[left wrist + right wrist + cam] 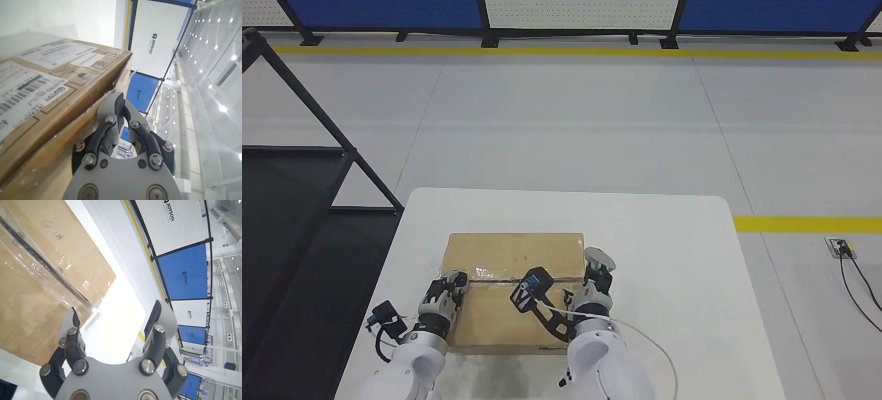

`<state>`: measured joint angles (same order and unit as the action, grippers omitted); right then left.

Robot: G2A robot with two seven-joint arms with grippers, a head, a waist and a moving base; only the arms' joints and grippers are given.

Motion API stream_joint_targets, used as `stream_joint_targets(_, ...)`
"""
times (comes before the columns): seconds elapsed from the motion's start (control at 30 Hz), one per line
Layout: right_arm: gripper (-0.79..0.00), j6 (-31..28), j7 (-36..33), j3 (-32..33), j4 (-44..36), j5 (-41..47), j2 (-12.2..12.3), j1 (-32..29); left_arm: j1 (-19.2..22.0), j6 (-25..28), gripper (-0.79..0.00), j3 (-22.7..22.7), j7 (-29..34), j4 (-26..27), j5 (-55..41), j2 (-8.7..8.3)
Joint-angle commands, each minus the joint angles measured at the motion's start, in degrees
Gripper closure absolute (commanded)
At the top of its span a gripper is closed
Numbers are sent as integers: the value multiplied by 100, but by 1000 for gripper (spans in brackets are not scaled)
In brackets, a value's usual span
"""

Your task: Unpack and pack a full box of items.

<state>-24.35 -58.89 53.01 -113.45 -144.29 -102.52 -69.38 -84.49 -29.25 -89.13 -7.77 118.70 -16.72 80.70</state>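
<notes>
Lying flat, box (512, 255), taped seam (492, 277) running left-right

surface: white table (682, 260) | load: closed cardboard box (512, 262) — flat, left of centre, near robot-side edge

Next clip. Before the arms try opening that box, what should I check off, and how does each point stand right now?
1. Box fully on the table: ok.
2. Flaps lying flat, not yet lifted: ok.
3. Tape on the seam slit, with a dark gap along it: ok.
4. Right hand open at the seam's end: ok.
5. Left hand gripping a flap: not ok. It is shut beside the flap edge with nothing between its fingers.
6. Right hand's finger under a flap: cannot tell.
</notes>
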Motion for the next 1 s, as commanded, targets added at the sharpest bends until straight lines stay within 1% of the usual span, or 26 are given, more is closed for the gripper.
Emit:
stream_joint_targets(0.0,-717,88,46,9,-7,-28,3,-6,-2,3,0,4,-7,3,11,-1)
stream_joint_targets(0.07,-733,284,133,32,-54,-22,7,-24,-8,5,0,11,-13,8,12,-1)
stream_joint_targets(0.13,-785,415,269,57,-138,151,23,-64,-13,26,0,11,-34,19,-6,1)
stream_joint_targets(0.23,-785,653,356,153,-278,518,58,-155,-22,113,0,5,-92,46,-79,10)
stream_joint_targets(0.27,-733,707,406,174,-306,739,73,-186,-25,141,0,4,-121,60,-123,15)
stream_joint_targets(0.3,-453,742,470,207,-355,1034,89,-225,-30,164,0,5,-151,75,-154,19)
stream_joint_targets(0.33,-252,772,566,253,-415,1374,106,-263,-37,167,0,10,-167,87,-168,21)
stream_joint_targets(0.37,0,692,636,298,-424,1684,127,-309,-43,176,0,11,-180,101,-185,23)
stream_joint_targets(0.43,0,608,534,424,-443,2025,149,-363,-56,180,0,14,-191,117,-191,24)
stream_joint_targets(0.67,0,608,534,424,-443,2025,149,-363,-92,243,0,3,-212,162,-237,27)
stream_joint_targets(0.73,0,649,602,428,-305,2080,158,-385,-116,259,0,-5,-221,181,-248,28)
stream_joint_targets(0.8,0,788,632,403,-48,2448,128,-302,-137,281,0,-12,-224,194,-263,28)
stream_joint_targets(0.87,0,1181,518,419,270,2981,54,-84,-153,301,0,-19,-221,203,-280,29)
stream_joint_targets(0.97,0,1770,335,554,750,4446,-89,304,-179,331,0,-22,-216,217,-297,29)
